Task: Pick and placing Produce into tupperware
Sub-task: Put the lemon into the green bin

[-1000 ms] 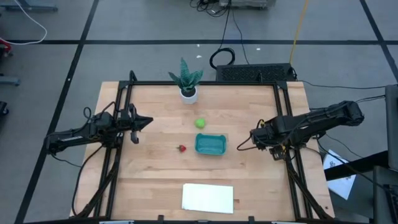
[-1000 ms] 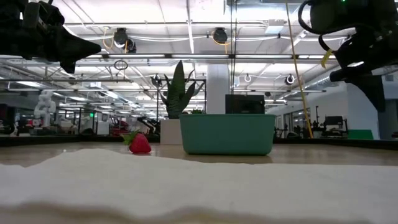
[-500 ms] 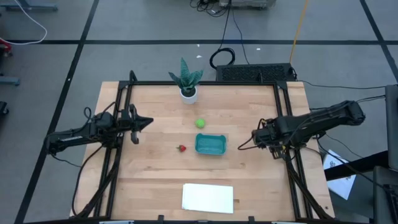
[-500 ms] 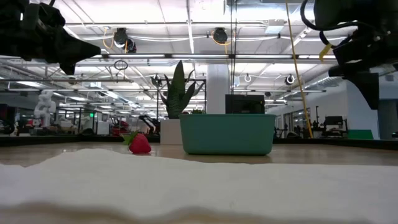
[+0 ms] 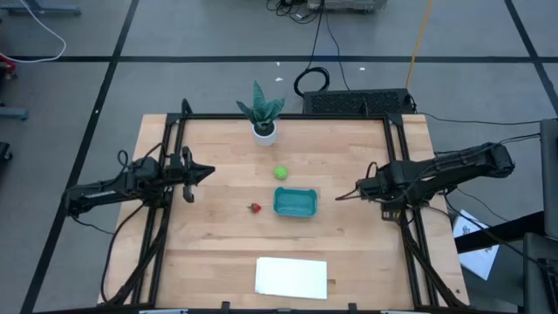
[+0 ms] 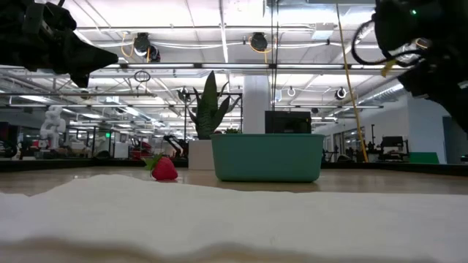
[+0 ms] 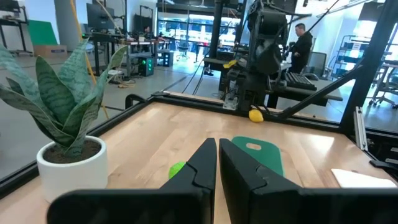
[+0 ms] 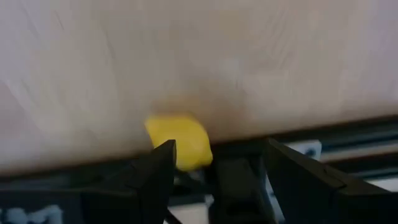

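The teal tupperware (image 5: 295, 202) sits mid-table, with the lime-green ball (image 5: 280, 173) just beyond it and the small red strawberry (image 5: 255, 208) to its left. The yellow lemon (image 8: 178, 142) lies on the wood near the table's right frame rail, also seen from the left wrist as a lemon (image 7: 255, 114) under the right arm. My right gripper (image 8: 217, 168) hangs open above it, pointing down, touching nothing. My left gripper (image 5: 199, 171) waits shut and level at the table's left.
A potted plant (image 5: 263, 113) stands at the far edge. A flat white sheet (image 5: 291, 277) lies at the near edge. Black frame rails (image 5: 401, 166) run along both sides of the table. A person (image 7: 303, 43) stands in the room beyond.
My right gripper has drifted slightly toward the table's right edge and rolled about its own pointing line, staying open. Nothing on the table has moved.
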You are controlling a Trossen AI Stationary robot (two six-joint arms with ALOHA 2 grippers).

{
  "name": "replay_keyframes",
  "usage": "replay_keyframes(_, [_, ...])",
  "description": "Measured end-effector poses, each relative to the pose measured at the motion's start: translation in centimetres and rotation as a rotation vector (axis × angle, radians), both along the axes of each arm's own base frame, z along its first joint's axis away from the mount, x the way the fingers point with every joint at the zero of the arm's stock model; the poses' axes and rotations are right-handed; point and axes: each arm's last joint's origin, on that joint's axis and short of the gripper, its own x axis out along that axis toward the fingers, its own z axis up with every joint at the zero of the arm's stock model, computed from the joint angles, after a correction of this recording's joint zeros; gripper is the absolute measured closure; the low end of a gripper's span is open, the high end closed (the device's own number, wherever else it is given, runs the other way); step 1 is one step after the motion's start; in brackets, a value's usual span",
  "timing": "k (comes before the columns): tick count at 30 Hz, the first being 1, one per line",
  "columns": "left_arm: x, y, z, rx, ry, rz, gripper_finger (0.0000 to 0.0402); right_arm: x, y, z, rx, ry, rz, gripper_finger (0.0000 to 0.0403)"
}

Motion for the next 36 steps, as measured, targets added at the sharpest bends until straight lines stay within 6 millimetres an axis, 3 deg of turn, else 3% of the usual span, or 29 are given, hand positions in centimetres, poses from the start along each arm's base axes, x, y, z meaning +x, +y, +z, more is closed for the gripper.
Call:
replay_keyframes(15, [0.0,0.0,0.0,0.006,0.003,0.002,0.038,0.4,0.4,-0.2,0.119,-0.03,0.103,0.017])
replay_keyframes(23, [0.0,0.0,0.0,0.005,0.004,0.003,0.038,1.5,0.6,-1.4,0.231,0.017,-0.134,0.017])
replay_keyframes(36, [0.0,0.0,0.0,0.051,0.011,0.004,0.038,3.8,0.2,-4.2,0.252,0.266,-0.257,0.0164])
